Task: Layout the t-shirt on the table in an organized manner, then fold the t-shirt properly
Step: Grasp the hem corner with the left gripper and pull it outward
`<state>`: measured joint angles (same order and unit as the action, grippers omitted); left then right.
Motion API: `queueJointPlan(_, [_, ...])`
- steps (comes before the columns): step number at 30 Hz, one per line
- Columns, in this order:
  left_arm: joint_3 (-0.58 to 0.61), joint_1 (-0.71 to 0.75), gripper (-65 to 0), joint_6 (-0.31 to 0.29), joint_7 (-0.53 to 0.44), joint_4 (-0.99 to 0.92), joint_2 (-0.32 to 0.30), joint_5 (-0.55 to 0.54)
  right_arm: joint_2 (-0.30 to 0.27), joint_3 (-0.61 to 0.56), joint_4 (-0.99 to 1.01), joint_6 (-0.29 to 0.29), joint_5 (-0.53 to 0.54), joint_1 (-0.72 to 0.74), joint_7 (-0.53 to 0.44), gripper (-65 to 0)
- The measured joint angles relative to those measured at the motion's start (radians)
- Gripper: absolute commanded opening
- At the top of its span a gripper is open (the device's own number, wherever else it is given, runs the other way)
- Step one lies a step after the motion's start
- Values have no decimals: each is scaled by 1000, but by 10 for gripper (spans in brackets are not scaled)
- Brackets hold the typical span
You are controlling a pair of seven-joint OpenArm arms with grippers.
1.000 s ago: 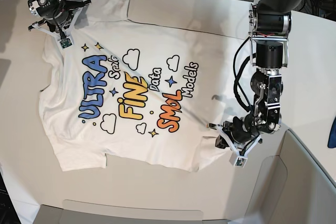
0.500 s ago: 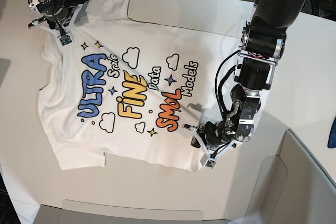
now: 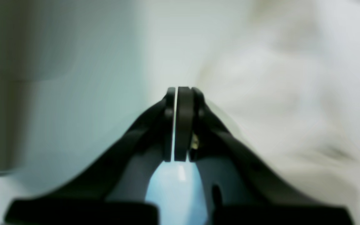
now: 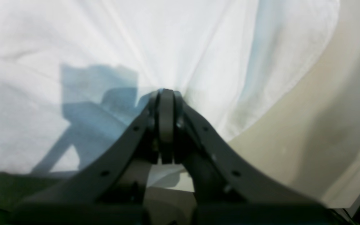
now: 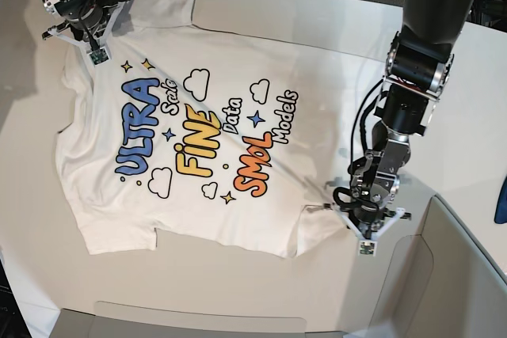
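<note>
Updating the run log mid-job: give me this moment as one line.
phase: layout | t-shirt: print up, partly lifted off table | right tool: shut on t-shirt | left tool: shut beside the t-shirt's edge, grip unclear

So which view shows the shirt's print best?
The base view: the t-shirt lies print-up, all lettering, clouds and stars readable. The right wrist view shows only plain white cloth behind shut jaws; the left wrist view shows only blurred white fabric.

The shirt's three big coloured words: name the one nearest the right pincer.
"ULTRA", the blue word. It lies closest to the right pincer at the t-shirt's far corner; yellow "FiNE" and orange "SMoL" sit farther off.
</note>
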<state>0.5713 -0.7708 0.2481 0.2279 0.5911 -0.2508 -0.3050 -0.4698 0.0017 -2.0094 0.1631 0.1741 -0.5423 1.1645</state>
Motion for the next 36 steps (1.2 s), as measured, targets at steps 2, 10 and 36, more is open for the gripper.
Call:
queueJointPlan(2, [-6,-22,-650,110,-30,-3,-25,48,0,0,0,-2,-1,-4,-2,-650])
queueJointPlan(10, [-150,42,-650,-304,218,235,-6,28,0,0,-2,-2,-3,-7,-3,-650])
queueJointPlan(36, [317,-89,-650,-42,-125,-280,91,-106,0,3,-6,-7,-14,-43,-37,-650])
